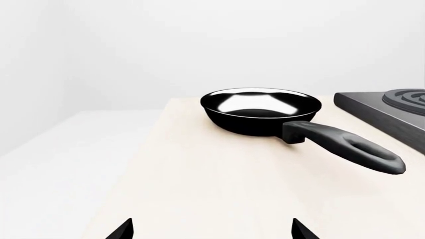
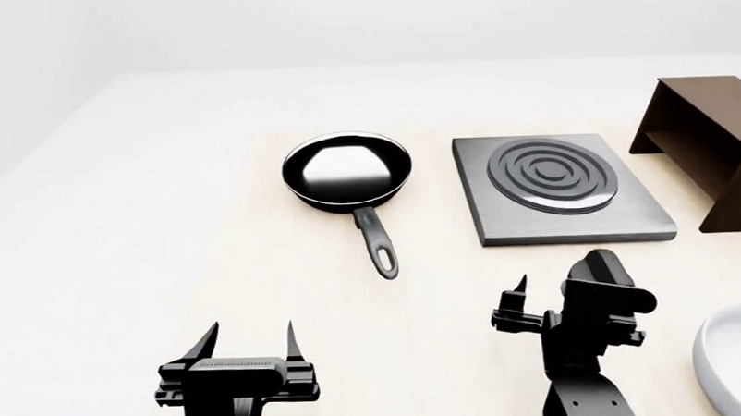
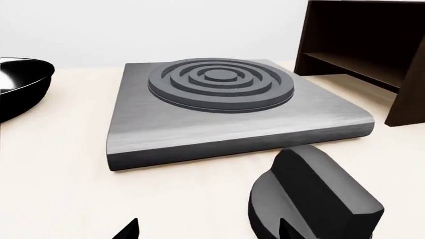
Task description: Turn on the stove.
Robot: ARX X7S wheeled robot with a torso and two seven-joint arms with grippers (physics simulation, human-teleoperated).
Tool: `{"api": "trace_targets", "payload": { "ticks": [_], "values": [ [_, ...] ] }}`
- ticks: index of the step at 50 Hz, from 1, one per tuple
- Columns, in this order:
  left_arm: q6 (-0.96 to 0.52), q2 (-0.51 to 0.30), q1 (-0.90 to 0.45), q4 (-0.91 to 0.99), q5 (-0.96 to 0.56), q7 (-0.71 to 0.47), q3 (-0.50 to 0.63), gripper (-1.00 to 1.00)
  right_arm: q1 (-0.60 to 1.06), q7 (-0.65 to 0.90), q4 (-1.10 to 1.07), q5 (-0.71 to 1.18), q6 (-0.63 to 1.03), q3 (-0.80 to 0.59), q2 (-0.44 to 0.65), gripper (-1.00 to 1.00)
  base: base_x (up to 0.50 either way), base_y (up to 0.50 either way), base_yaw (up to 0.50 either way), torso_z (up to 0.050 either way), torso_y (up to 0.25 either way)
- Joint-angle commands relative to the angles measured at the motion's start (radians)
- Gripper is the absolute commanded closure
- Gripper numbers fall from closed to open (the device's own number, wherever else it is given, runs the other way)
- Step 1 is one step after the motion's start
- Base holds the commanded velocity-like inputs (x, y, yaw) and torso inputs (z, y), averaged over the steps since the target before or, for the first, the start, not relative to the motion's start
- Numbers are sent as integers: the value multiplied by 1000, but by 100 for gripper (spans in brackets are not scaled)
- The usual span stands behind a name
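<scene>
Left wrist view: one black pan [image 1: 262,110] on the pale table [image 1: 219,184], handle pointing back toward the camera. One stove [image 1: 391,110] just past the pan, cut off by the frame edge, dark rings partly seen. Two dark fingertips [image 1: 123,230] of the left end effector [image 1: 212,231] at the frame's lower edge, spread wide, nothing between them. Stove well apart from this end effector, beyond the pan's handle.

Head view: one pan [image 2: 347,172] near the table's [image 2: 224,259] middle, one stove [image 2: 555,187] beside it toward the right edge, one dark brown box [image 2: 710,141] at the far right corner, one pale rounded dish [image 2: 736,362] cut off at the near right corner. Left end effector [image 2: 246,346] by the near edge, fingers spread, empty. Right end effector [image 2: 522,300] near the stove's front edge but not touching the plate; opening hard to judge here. Two end effectors in all.

Right wrist view: one stove [image 3: 226,107], grey plate with dark concentric rings, filling the middle. One black knob [image 3: 312,199] on the table just before the plate's front edge, ridge tilted. Two fingertips [image 3: 126,231] of the right end effector [image 3: 206,233] barely visible, apart, gripping nothing; one tip overlapping the knob's base, contact impossible to confirm. Box [image 3: 371,55] behind the stove, pan's rim [image 3: 23,84] at the other side.
</scene>
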Motion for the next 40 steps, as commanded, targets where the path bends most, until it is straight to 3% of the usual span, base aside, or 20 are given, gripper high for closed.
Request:
{"api": "trace_targets", "payload": {
  "ticks": [1, 40],
  "values": [
    [1, -4, -2, -3, -5, -5, 6, -100, 48, 4, 76, 0, -11, 7, 9, -100, 0, 0, 0, 0, 0],
    [8, -16, -12, -17, -17, -20, 27, -100, 92, 12, 191, 22, -53, 33, 29, -100, 0, 0, 0, 0, 0]
  ]
}}
